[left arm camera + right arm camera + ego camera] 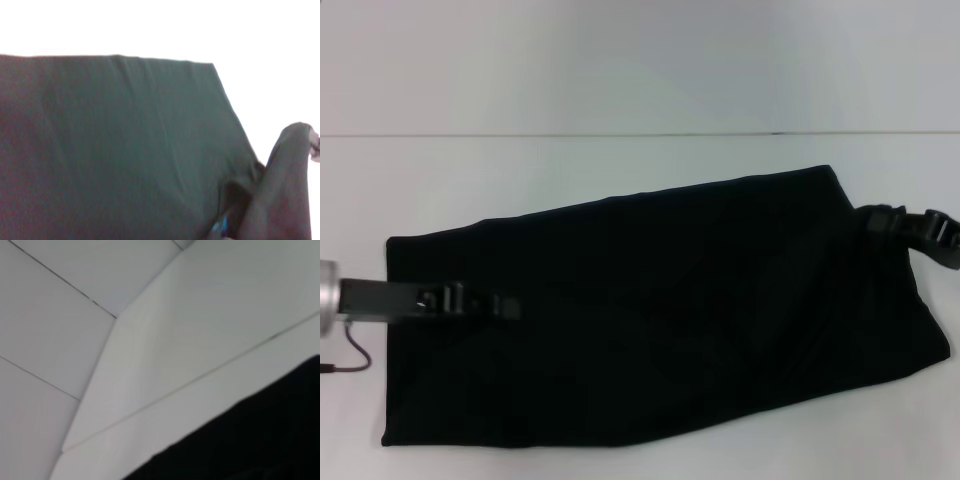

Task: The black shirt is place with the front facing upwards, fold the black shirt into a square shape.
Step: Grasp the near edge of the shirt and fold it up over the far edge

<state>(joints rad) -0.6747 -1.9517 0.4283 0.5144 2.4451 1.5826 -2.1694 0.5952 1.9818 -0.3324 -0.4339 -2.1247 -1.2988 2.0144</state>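
Note:
The black shirt point(670, 310) lies on the white table point(570, 170) as one long band running from near left to far right, with no lettering showing. My left gripper point(505, 305) reaches in low over the shirt's left end, black against black. My right gripper point(880, 222) sits at the shirt's far right edge, gripping the cloth and holding it up off the table. The left wrist view shows the shirt point(125, 140) with a raised fold of cloth point(292, 170) at one side and a small blue patch point(220, 229) beside it. The right wrist view catches only a corner of the shirt point(260, 440).
The white table spreads bare beyond the shirt, to the far side and the left. A white wall point(640, 60) rises behind the table's back edge. A thin dark red cable point(350, 355) hangs under my left arm near the table's left edge.

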